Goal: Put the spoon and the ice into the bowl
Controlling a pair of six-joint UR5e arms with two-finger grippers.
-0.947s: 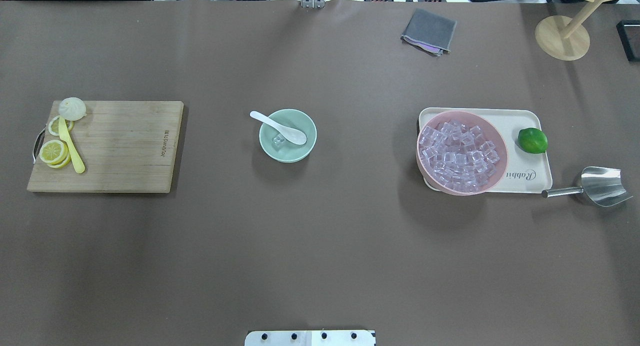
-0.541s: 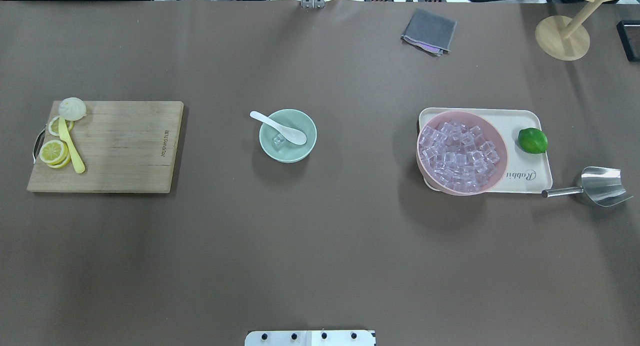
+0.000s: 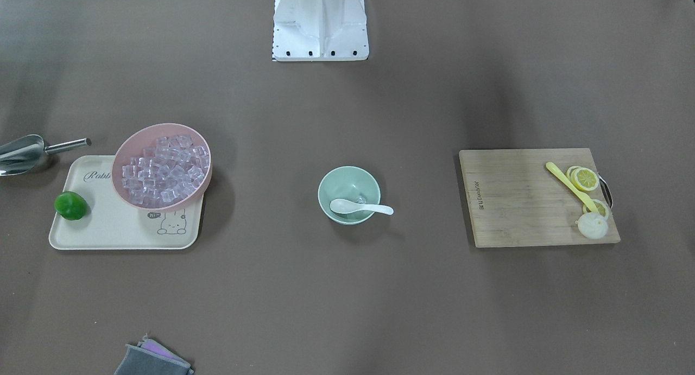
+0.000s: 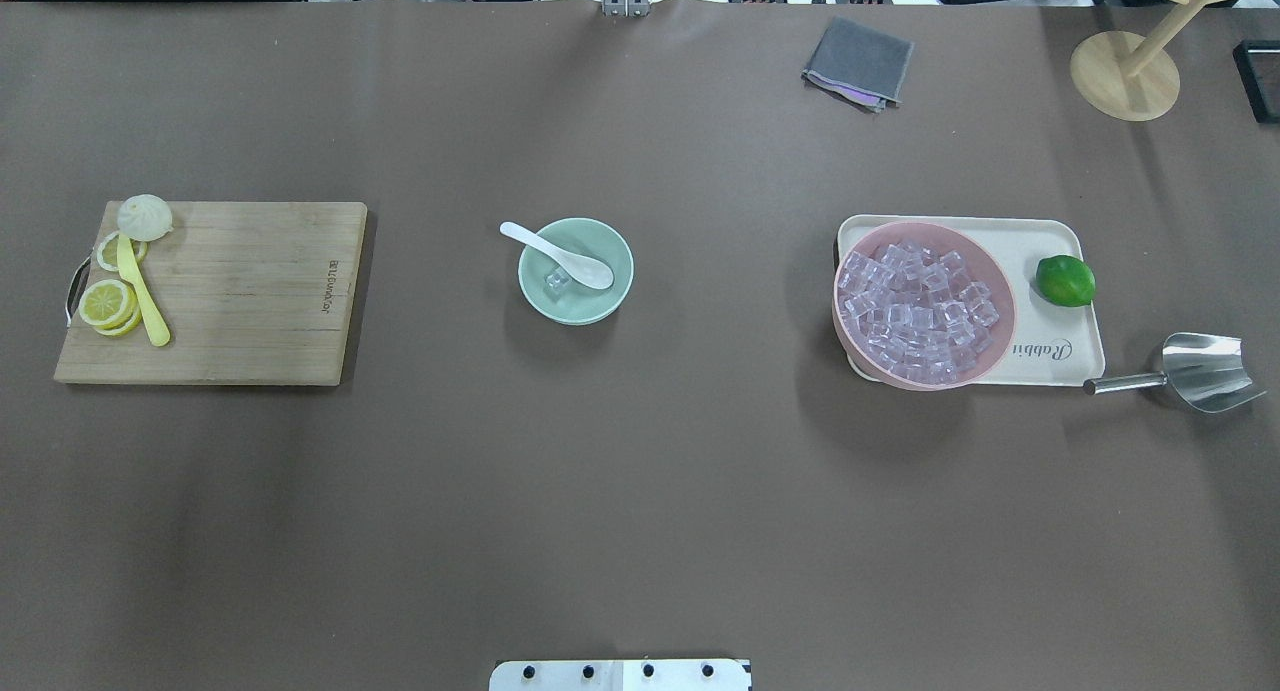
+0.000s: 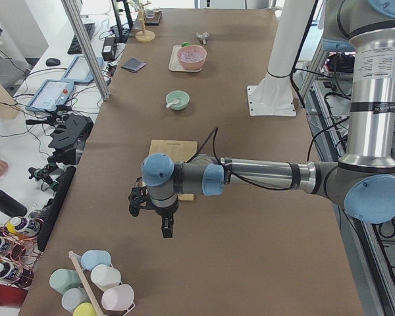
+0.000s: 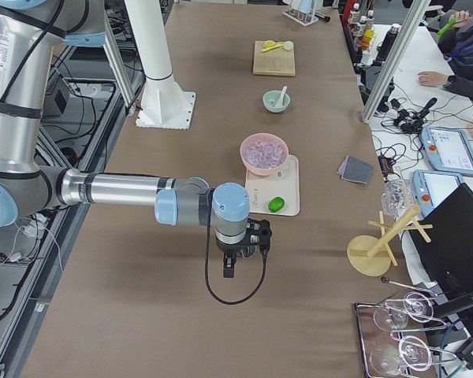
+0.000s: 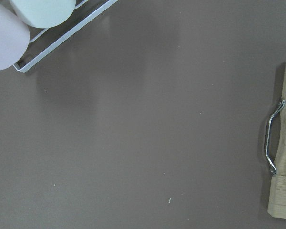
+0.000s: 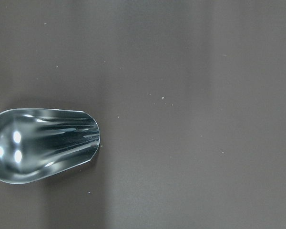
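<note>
We count one spoon (image 4: 560, 255) lying in the one mint-green bowl (image 4: 600, 306), scoop inside beside the one ice cube (image 4: 556, 283) we can make out. Well right of it, one pink bowl (image 4: 925, 383) holds many cubes. We cannot tell whether the left tool (image 5: 166, 227) or the right tool (image 6: 230, 268) is spread.

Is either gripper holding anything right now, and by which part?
Nothing visibly: the left gripper and right gripper hang bare; the spoon rests in the bowl.

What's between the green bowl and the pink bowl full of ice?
Nothing. In the overhead view the stretch of brown table between the mint-green bowl and the pink bowl is bare; the front-facing view shows the same.
</note>
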